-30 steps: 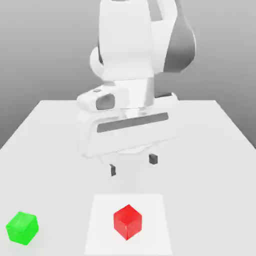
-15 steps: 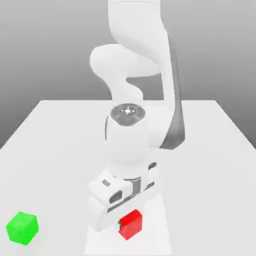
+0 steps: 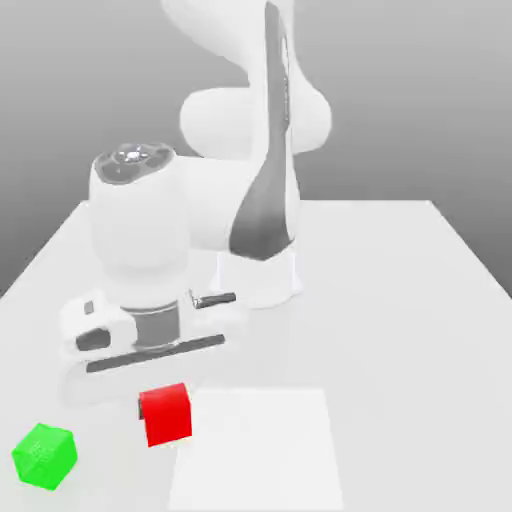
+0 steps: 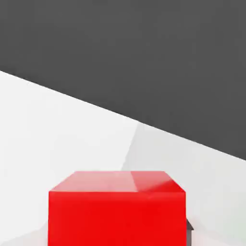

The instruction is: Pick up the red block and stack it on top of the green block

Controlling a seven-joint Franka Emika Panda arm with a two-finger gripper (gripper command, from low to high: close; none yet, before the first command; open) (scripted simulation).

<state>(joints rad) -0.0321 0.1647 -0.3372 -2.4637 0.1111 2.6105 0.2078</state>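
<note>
The red block (image 3: 166,415) hangs just above the table beneath the hand, and my gripper (image 3: 164,402) is shut on it. A dark fingertip (image 3: 141,409) shows at the block's side. In the hand view the red block (image 4: 116,210) sits close up, with a dark finger (image 4: 189,226) pressed against one side. The green block (image 3: 44,456) rests on the white table (image 3: 420,300) near its front corner on the exterior view's left. It lies apart from the red block, lower and further to the exterior view's left.
A lighter square patch (image 3: 265,450) marks the table front centre, to the exterior view's right of the held block. The arm's base (image 3: 258,272) stands mid-table behind the hand. The table's front edge is close to the green block.
The hand dropped onto the red block, closed on it and carried it off the light patch toward the exterior view's left, nearer the green block.
</note>
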